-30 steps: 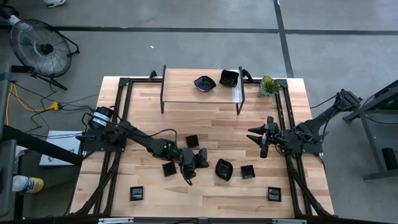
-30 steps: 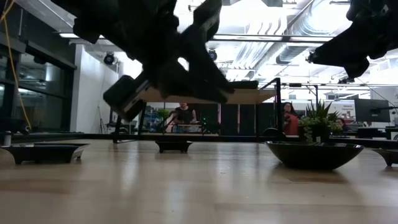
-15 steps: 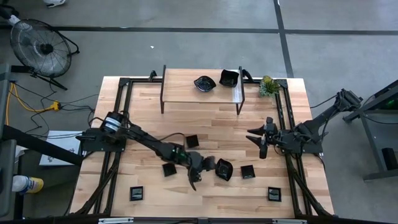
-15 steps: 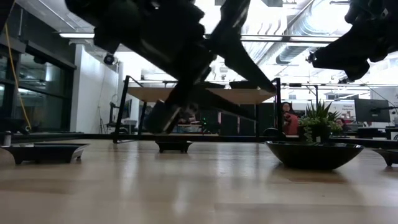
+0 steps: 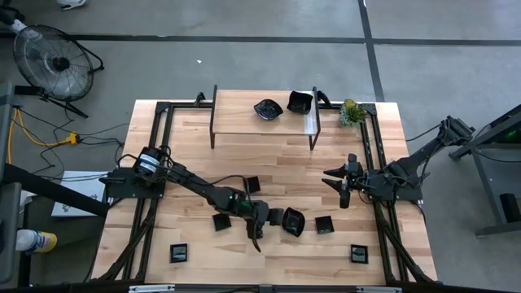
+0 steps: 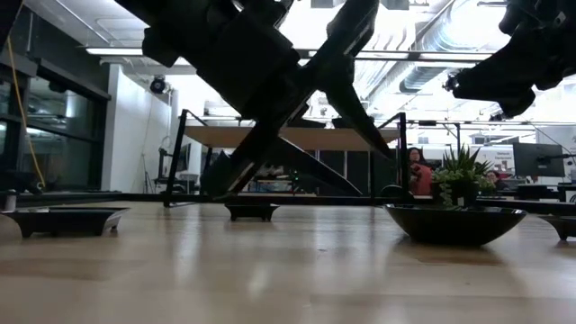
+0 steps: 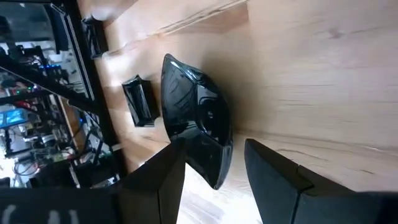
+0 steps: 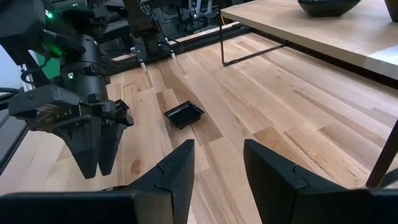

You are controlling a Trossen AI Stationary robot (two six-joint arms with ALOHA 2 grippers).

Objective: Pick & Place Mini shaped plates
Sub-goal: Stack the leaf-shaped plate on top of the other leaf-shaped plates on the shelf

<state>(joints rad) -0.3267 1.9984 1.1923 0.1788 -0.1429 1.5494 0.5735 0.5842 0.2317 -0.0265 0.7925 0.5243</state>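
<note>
Near the worktop's front edge, about midway along it, lies a glossy black wavy-edged mini plate (image 5: pixel 293 221), just beyond the left tool (image 5: pixel 264 224), whose fingers stand spread and empty, pointing at its rim. The left wrist view shows that rim between the fingers (hidden from above). The right tool (image 5: pixel 342 185) hovers part-open and farther off.

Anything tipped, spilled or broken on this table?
Nothing stands out. The black dishes sit flat on the table, two on the raised shelf. The left gripper is open beside a wavy dish; the plant stands upright.
</note>
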